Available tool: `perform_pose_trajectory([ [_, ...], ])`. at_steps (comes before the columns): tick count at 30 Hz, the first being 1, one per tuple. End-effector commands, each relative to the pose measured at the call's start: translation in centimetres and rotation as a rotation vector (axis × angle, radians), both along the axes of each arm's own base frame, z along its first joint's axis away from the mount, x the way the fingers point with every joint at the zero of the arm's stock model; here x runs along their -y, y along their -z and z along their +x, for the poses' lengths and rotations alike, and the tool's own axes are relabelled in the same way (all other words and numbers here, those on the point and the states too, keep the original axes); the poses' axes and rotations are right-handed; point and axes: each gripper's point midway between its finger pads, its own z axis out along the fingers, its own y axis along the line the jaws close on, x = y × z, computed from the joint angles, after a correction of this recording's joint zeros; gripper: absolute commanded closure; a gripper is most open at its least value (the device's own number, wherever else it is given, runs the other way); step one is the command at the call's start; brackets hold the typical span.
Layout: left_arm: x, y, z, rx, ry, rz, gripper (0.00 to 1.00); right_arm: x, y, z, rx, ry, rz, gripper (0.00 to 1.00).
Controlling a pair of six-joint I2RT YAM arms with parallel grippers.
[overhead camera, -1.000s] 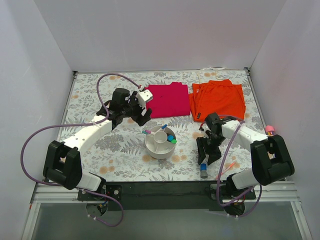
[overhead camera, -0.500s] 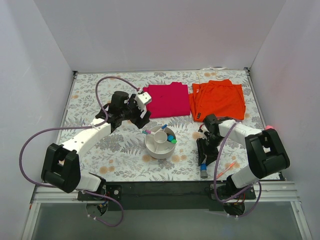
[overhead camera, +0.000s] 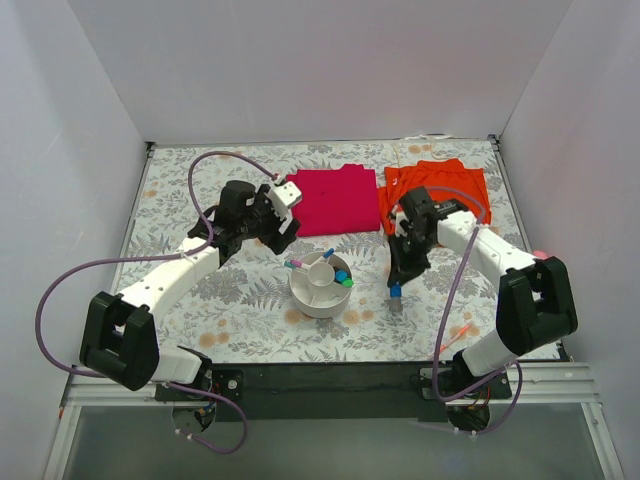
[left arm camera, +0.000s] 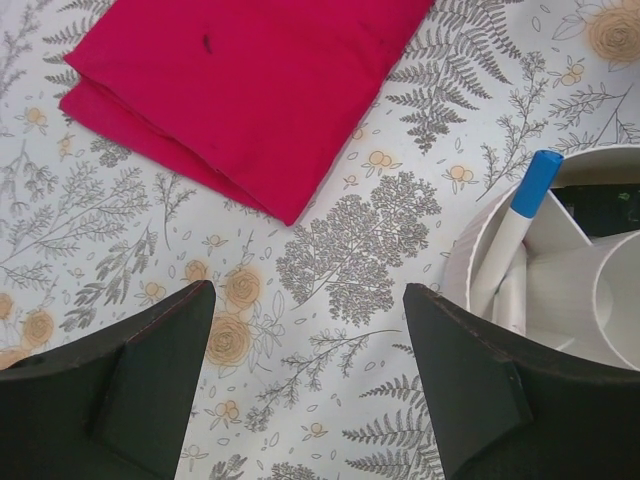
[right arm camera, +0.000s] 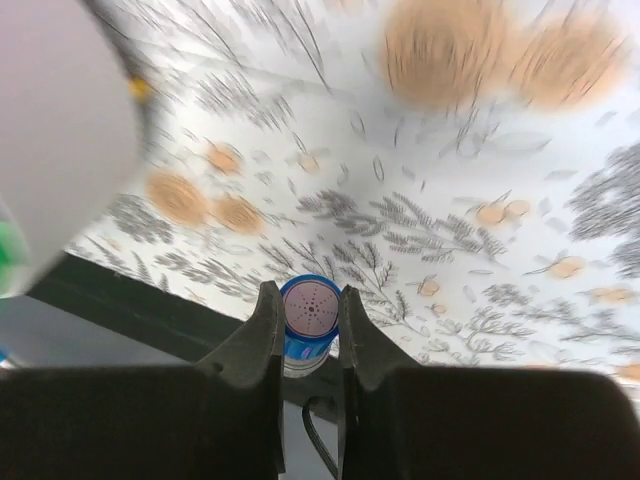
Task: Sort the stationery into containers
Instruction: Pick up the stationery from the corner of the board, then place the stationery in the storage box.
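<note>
The right gripper is closed on the grey-blue cylinder. In the right wrist view the two fingers press on both sides of the cylinder, and we look at its round pale end with a blue ring around it. From above, the gripper points down, and a blue band and the grey lower part of the cylinder show below the fingers. It hangs just to the right of the white organizer and does not touch it. The cylinder is lifted off the table. The background of the wrist view is blurred.

The left gripper is wide open and holds nothing. In the left wrist view its two dark fingers stand far apart at the bottom, and between them we see only the flowered cover. This gripper stays between the magenta cloth and the organizer, to the upper left of the organizer.

The organizer stands near the middle of the table. A marker with a blue cap leans in one of its outer compartments, with the cap over the rim. From above we also see a marker with a pink cap at the left rim, and blue and green items in a compartment on the right side.

The orange cloth lies beside the magenta cloth at the far side. A thin orange pen lies on the table near the right arm's base.
</note>
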Motion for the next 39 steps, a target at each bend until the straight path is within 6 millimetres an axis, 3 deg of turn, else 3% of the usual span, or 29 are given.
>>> perform_pose_trajectory([
  [1, -1.4, -3.0, 1.6, 0.103, -0.035, 0.033, 0.23, -1.5, -6.9, 5.9, 0.253, -0.086, 0.041, 0.99],
  [7, -4.0, -4.2, 2.7, 0.134, -0.132, 0.075, 0.23, -2.8, -13.1, 10.8, 0.51, -0.117, 0.096, 0.99],
  [11, -5.4, -4.4, 2.9, 0.119, -0.216, 0.07, 0.23, -5.6, -16.3, 13.2, 0.713, -0.161, 0.219, 0.99],
  [12, -5.8, -4.3, 2.9, 0.114, -0.234, 0.072, 0.23, -6.6, -17.9, 14.3, 0.806, -0.183, 0.261, 0.99],
  [14, -6.4, -4.1, 2.7, 0.095, -0.263, 0.067, 0.23, -8.2, -18.5, 14.3, 0.9, -0.272, 0.293, 0.99],
  [15, -6.8, -4.0, 2.7, 0.089, -0.285, 0.059, 0.22, -9.1, -21.2, 14.8, 1.033, -0.298, 0.344, 0.99],
  [16, -7.6, -3.4, 2.7, 0.074, -0.31, 0.064, 0.22, -10.0, -22.1, 14.4, 1.109, -0.372, 0.376, 0.99],
  [17, -8.1, -3.2, 2.8, 0.068, -0.327, 0.064, 0.22, -11.2, -20.5, 13.0, 1.119, -0.432, 0.396, 0.99],
  [18, -8.7, -2.7, 2.9, 0.056, -0.345, 0.069, 0.22, -12.0, -24.0, 12.7, 1.28, -0.454, 0.454, 0.99],
  [20, -10.1, -1.8, 3.0, 0.035, -0.385, 0.083, 0.22, -13.8, -23.2, 10.3, 1.354, -0.562, 0.51, 0.99],
  [21, -10.4, -1.5, 3.0, 0.028, -0.395, 0.085, 0.22, -14.3, -24.8, 9.3, 1.436, -0.588, 0.546, 0.99],
  [22, -11.0, -1.2, 3.0, 0.018, -0.408, 0.09, 0.22, -14.8, -24.7, 8.3, 1.452, -0.622, 0.571, 0.99],
  [29, -11.2, -0.7, 2.4, -0.012, -0.423, 0.071, 0.22, -17.7, -22.6, 1.3, 1.469, -0.876, 0.716, 0.99],
  [32, -11.0, -0.6, 2.2, -0.021, -0.423, 0.06, 0.22, -18.5, -21.7, -0.7, 1.484, -0.955, 0.751, 0.99],
  [39, -11.3, -0.3, 1.3, -0.025, -0.434, 0.058, 0.22, -21.2, -20.2, -2.1, 1.47, -1.007, 0.819, 0.99],
])
